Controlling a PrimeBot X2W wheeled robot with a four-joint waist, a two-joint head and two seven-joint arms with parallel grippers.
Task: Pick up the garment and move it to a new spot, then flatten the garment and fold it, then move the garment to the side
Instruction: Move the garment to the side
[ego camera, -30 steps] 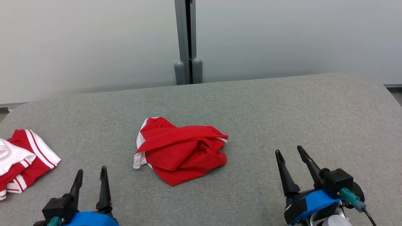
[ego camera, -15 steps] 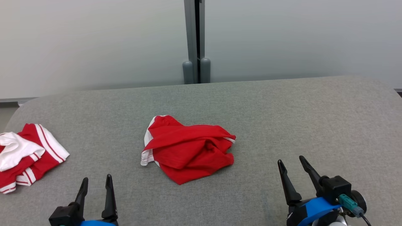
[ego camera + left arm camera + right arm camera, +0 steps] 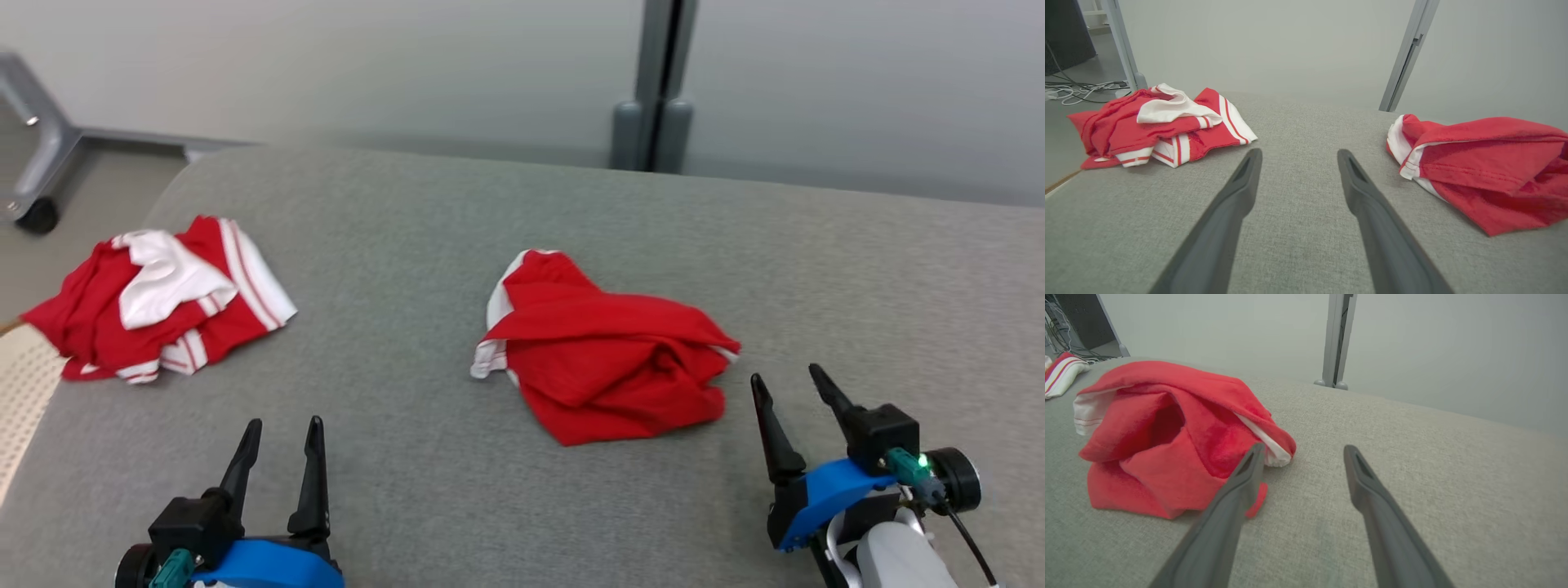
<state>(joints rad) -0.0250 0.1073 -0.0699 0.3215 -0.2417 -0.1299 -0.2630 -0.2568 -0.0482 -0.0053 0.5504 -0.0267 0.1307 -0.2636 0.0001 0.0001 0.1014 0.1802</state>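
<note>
Crumpled red garment (image 3: 604, 363) in middle of grey tabletop (image 3: 424, 212), right gripper (image 3: 784, 372) just beside it, released, empty, left gripper (image 3: 284, 422) near front edge, released, empty, red-and-white clothes pile (image 3: 163, 298) at left edge, well apart.

Bare grey woven tabletop (image 3: 1298, 134) lies open between and beyond the left fingers (image 3: 1245, 179); a crumpled red cloth garment with white trim (image 3: 1167, 416) blocks just left of the right fingers (image 3: 1363, 477)
</note>
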